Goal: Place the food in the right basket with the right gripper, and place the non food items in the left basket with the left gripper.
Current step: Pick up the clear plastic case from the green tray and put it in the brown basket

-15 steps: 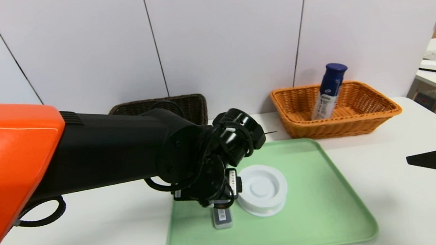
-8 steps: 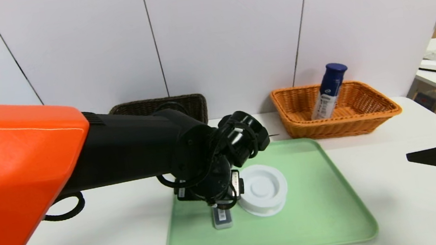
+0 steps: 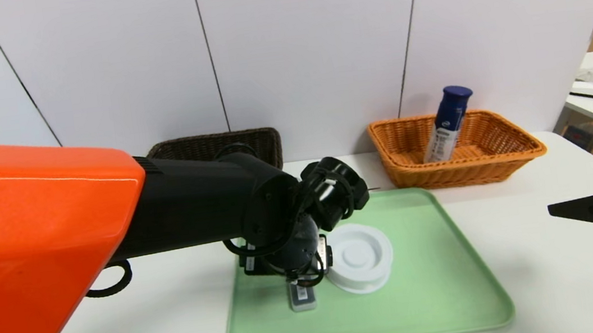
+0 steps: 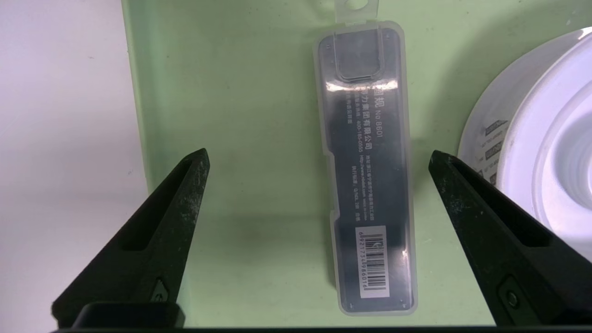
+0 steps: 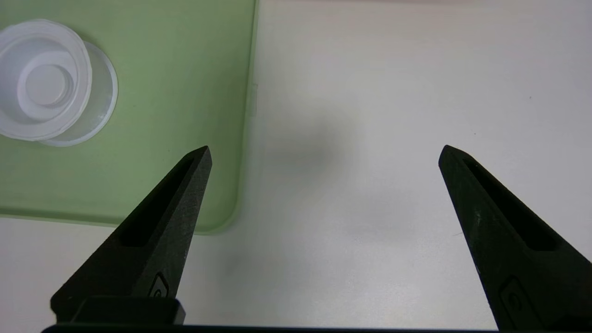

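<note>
- Left gripper [image 4: 319, 159]: positioned above the green tray [image 3: 448, 295], fingers spread wide and holding nothing; the grey case [image 4: 365, 185] lies flat on the tray between the two fingers, touching neither
- Grey case: in the head view, only its barcode end [image 3: 302, 297] shows below the left wrist, near the tray's left edge
- White round container [image 3: 360, 257]: rests on the tray just beside the case, on its right; one left finger [image 4: 490, 231] stands between case and container
- Right gripper [image 5: 323, 152]: idle over the bare white table [image 3: 558, 270], right of the tray, fingers fully apart and empty
- Food bottle [image 3: 447, 124]: leans inside the orange right basket [image 3: 504, 155], behind the tray
- Left basket [image 3: 248, 141]: dark brown, at the wall behind the left arm, partly hidden; contents cannot be told
</note>
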You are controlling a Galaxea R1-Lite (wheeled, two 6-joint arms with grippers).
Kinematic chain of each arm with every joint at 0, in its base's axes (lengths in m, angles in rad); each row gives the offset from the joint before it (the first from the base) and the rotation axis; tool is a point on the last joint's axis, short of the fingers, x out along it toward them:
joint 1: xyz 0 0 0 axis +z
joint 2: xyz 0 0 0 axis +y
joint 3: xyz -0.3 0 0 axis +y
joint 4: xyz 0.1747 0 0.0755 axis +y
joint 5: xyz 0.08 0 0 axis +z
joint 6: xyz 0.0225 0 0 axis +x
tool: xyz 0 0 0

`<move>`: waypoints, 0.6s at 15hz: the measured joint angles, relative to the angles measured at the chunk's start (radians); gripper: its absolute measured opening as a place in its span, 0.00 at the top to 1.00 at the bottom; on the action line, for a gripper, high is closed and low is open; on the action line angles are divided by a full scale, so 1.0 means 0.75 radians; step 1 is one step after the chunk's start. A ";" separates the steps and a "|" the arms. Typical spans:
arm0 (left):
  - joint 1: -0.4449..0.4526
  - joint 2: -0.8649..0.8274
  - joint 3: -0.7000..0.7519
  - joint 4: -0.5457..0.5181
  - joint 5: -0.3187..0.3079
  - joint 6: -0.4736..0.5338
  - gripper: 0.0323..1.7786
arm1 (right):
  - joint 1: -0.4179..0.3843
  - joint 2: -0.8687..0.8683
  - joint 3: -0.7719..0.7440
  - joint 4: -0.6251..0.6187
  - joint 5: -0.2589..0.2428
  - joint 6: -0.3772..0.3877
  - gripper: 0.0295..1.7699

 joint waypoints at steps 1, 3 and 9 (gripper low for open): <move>0.000 0.001 0.000 -0.001 0.000 0.000 0.05 | 0.000 0.003 0.000 -0.002 0.000 0.001 0.04; 0.000 0.001 0.000 -0.001 0.001 -0.001 0.06 | 0.000 0.010 0.001 -0.002 0.001 0.000 0.04; 0.000 0.003 -0.006 -0.002 0.000 -0.014 0.55 | 0.000 0.021 0.001 -0.005 0.002 0.000 0.04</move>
